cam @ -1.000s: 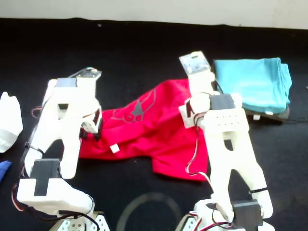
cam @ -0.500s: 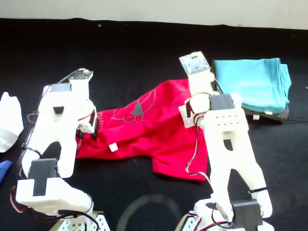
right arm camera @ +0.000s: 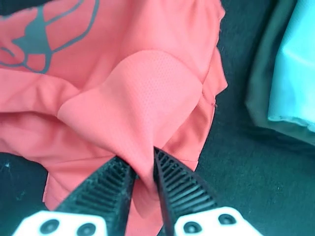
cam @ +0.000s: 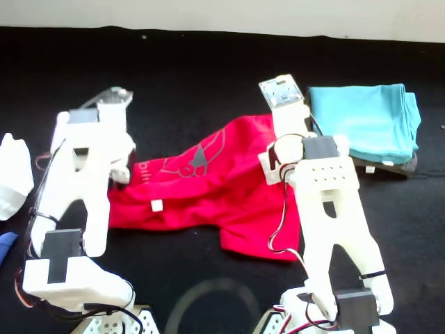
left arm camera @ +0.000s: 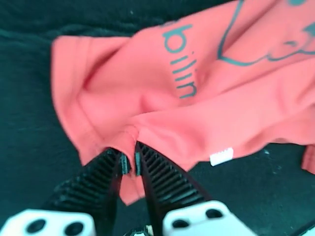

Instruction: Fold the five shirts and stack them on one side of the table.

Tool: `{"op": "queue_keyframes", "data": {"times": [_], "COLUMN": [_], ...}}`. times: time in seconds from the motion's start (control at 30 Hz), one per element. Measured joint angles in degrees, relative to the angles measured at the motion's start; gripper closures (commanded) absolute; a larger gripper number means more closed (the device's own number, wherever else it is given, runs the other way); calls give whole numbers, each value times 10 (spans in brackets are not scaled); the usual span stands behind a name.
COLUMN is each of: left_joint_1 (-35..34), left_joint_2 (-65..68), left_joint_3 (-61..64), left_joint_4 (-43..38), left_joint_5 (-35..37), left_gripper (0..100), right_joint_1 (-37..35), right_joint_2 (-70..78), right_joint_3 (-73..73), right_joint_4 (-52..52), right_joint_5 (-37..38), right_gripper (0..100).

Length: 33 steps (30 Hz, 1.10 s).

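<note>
Jaws, left: pinched almost shut on a hemmed edge of the red shirt (left arm camera: pixel 197 98), with a thin fold of cloth between the ribbed pads. Grip sits at the shirt's left end as the high view shows it, under my left arm (cam: pixel 83 174).

Jaws, right: closed on a raised peak of the same shirt, with the fabric drawn up into a tent between them. This grip is at the shirt's right end, below my right arm (cam: pixel 323 202).

Red shirt lies unfolded and rumpled across the middle of the black worktop (cam: pixel 208 69), spanning the gap between my two arms. Printed graphic faces up. A small white tag (cam: pixel 157 205) shows near its front edge.

Folded turquoise shirt (cam: pixel 365 122) rests at the right side of the worktop, just beside the red shirt's right end, apart from it. It lies on top of a dark folded garment (cam: pixel 389 165), whose edge shows along the near side.

White garment (cam: pixel 14 174) sits at the far left edge, with a scrap of blue cloth (cam: pixel 5 243) just nearer to me.
</note>
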Motion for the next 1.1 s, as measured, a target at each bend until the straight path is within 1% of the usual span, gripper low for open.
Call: {"op": "queue_keyframes", "data": {"times": [0.13, 0.23, 0.4, 0.5, 0.63, 0.73, 0.9, 1.1], "left_joint_1": [0, 0, -9, -29, -68, -93, -102, -98], "left_joint_2": [0, 0, 0, 0, 0, 0, 0, 0], "left_joint_3": [-149, -263, -408, -480, -526, -535, -535, -535], "left_joint_4": [81, 122, 161, 181, 188, 188, 188, 188], "left_joint_5": [-1, -2, -2, -2, -2, -1, 0, 0], "left_gripper": [990, 990, 990, 990, 990, 990, 990, 990], "right_joint_1": [11, 20, 22, 22, 22, 22, 22, 22], "right_joint_2": [6, 52, 126, 144, 146, 149, 152, 152], "right_joint_3": [-61, -151, -357, -491, -637, -705, -722, -679], "right_joint_4": [-23, -4, 84, 147, 222, 247, 248, 210], "right_joint_5": [0, 0, 1, 21, 45, 51, 52, 53], "right_gripper": [993, 993, 993, 993, 993, 993, 993, 993]}}
